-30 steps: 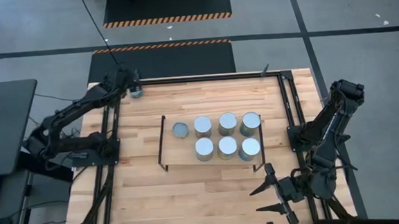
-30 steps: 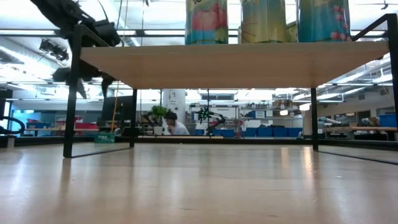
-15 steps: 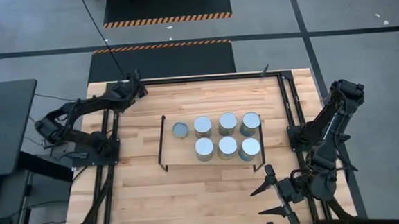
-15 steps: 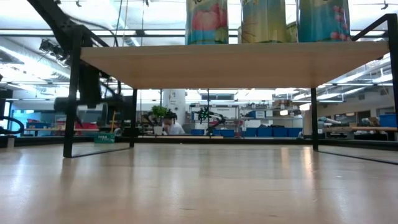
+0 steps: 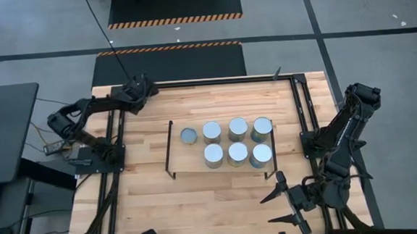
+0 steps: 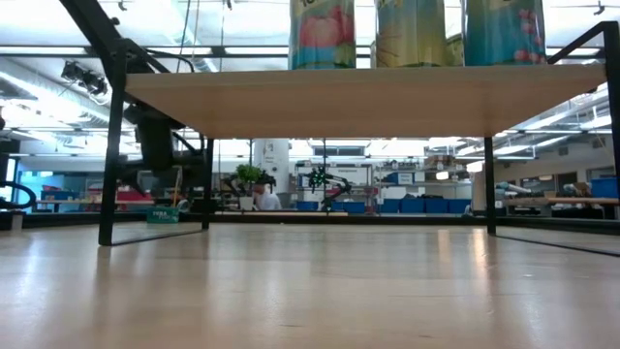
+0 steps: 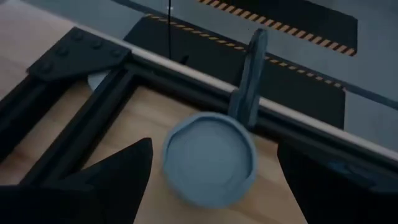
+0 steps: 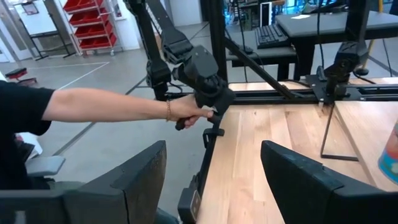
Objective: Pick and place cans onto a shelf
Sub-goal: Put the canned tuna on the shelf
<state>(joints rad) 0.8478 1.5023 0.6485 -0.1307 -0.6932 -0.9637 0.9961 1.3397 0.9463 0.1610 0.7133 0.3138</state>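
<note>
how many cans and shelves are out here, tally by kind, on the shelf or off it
cans on the shelf: 7
loose can at the table's corner, between the left gripper's open fingers: 1
shelf: 1
total: 9

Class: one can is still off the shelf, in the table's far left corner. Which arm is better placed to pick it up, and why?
The left. Its pincer stands open around the can at that corner. The right pincer waits open at the table's near right corner, with the shelf between it and the can.
</note>
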